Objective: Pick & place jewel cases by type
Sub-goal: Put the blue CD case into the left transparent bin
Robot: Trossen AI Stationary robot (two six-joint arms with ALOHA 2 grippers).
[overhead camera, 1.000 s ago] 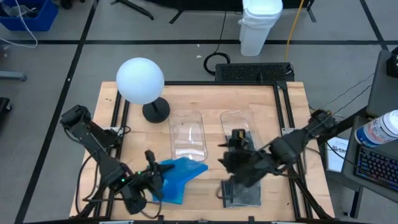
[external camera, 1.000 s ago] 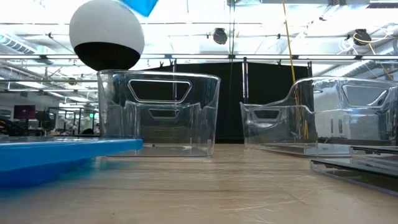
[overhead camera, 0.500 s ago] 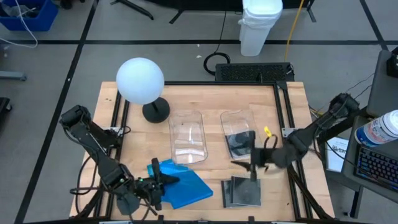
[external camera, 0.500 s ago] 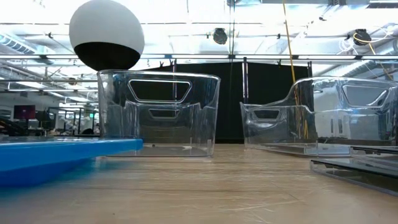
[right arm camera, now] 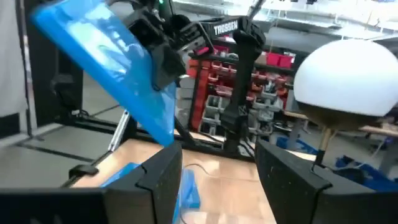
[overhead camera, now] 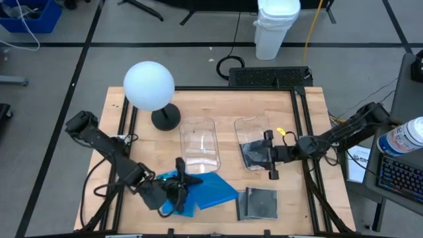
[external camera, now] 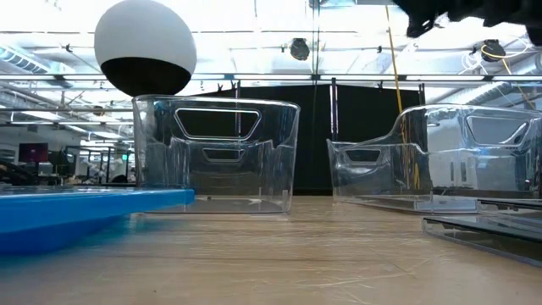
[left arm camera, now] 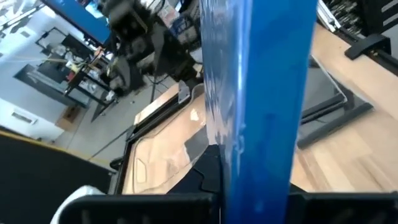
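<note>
Blue jewel case point(overhead camera: 205, 190) pinched in left jaws; right jaws spread; arm point(right arm camera: 239, 81) reads "TROSSEN".

Grey floor point(overhead camera: 59, 59) crossed by dark lines. White lidded bin point(overhead camera: 276, 26) beyond the table's far edge, yellow cable point(overhead camera: 310, 33) beside it. Blue crate point(overhead camera: 30, 14) at far left. Red shelving point(right arm camera: 214, 81) in the room behind; bright ceiling lights point(external camera: 254, 21) overhead.
</note>
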